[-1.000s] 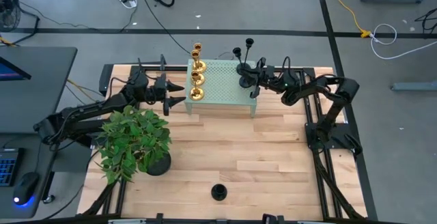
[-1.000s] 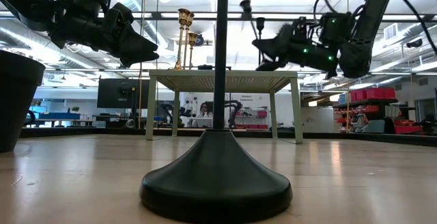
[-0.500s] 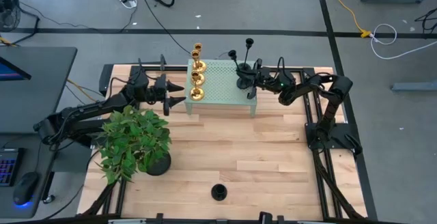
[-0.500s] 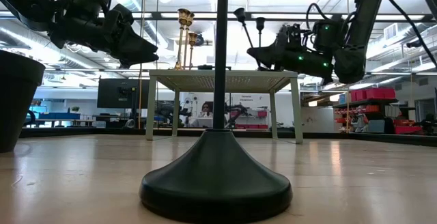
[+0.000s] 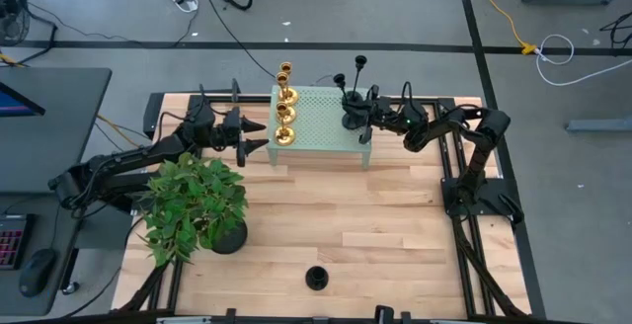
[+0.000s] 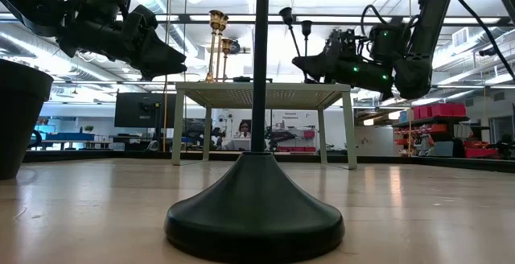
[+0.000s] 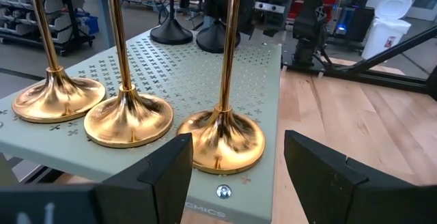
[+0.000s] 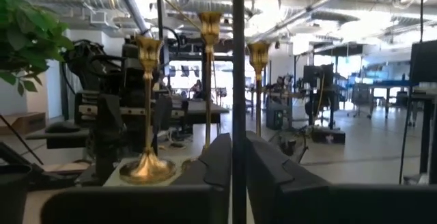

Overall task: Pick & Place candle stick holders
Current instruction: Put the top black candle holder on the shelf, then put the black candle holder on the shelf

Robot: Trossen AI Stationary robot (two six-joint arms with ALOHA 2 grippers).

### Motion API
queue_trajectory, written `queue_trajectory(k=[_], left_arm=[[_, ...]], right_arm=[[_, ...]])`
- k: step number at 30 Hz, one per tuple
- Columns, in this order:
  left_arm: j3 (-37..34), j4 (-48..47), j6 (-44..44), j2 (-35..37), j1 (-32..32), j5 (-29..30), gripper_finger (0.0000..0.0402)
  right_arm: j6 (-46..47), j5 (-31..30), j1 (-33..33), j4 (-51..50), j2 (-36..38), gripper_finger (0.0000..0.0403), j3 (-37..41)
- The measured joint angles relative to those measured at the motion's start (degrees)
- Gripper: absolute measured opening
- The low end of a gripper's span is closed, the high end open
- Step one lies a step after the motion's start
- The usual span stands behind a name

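Note:
Three gold candle stick holders (image 5: 284, 117) stand on their round bases along the left edge of the pale green perforated stand (image 5: 321, 131). Two black candle stick holders (image 5: 353, 115) are at its right end. A third black one (image 5: 316, 278) stands on its base near the table's front edge. My right gripper (image 5: 367, 124) is shut on one black holder's stem. My left gripper (image 5: 259, 136) is open and empty, level with the stand's left edge. Its fingers frame the nearest gold holder's base (image 7: 222, 138) without touching it. My right gripper pinches the thin stem (image 8: 237, 115) of a black candle stick holder between its two fingers (image 8: 217, 162), on the lower part of the stem. The fingers come level from the table's right side and lie across the stem. In the low view the holder (image 6: 291, 35) leans. Its base is hidden.
A leafy green potted plant (image 5: 193, 205) stands on the table's left side, near my left arm. The near black holder's base (image 6: 254, 216) fills the middle of the low view. Bare wood lies between the stand and the front edge.
My right gripper has moved down a little, at the black holders on the stand. The top of the black holder it now grips has shifted and leans. My left gripper has kept still.

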State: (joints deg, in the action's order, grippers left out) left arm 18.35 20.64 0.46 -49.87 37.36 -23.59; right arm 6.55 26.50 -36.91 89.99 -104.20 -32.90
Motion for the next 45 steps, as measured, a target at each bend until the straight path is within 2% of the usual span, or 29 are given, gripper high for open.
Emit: queue_trajectory(k=[8,26,37,45], left_arm=[[0.0,0.0,-0.3,0.0,0.0,0.0,0.0231],[0.0,0.0,-0.2,0.0,0.0,0.0,0.0231],[0.0,0.0,-0.2,0.0,0.0,0.0,0.0231],[0.0,0.0,-0.2,0.0,0.0,0.0,0.0231]], right_arm=[[0.1,0.0,0.0,-0.1,-0.1,0.0071,0.1],[1.5,0.0,0.0,0.0,0.2,0.0080,0.1],[2.0,1.7,-0.1,-0.1,1.5,0.0154,0.0],[1.3,4.0,-1.4,-5.9,8.2,0.0178,1.1]])
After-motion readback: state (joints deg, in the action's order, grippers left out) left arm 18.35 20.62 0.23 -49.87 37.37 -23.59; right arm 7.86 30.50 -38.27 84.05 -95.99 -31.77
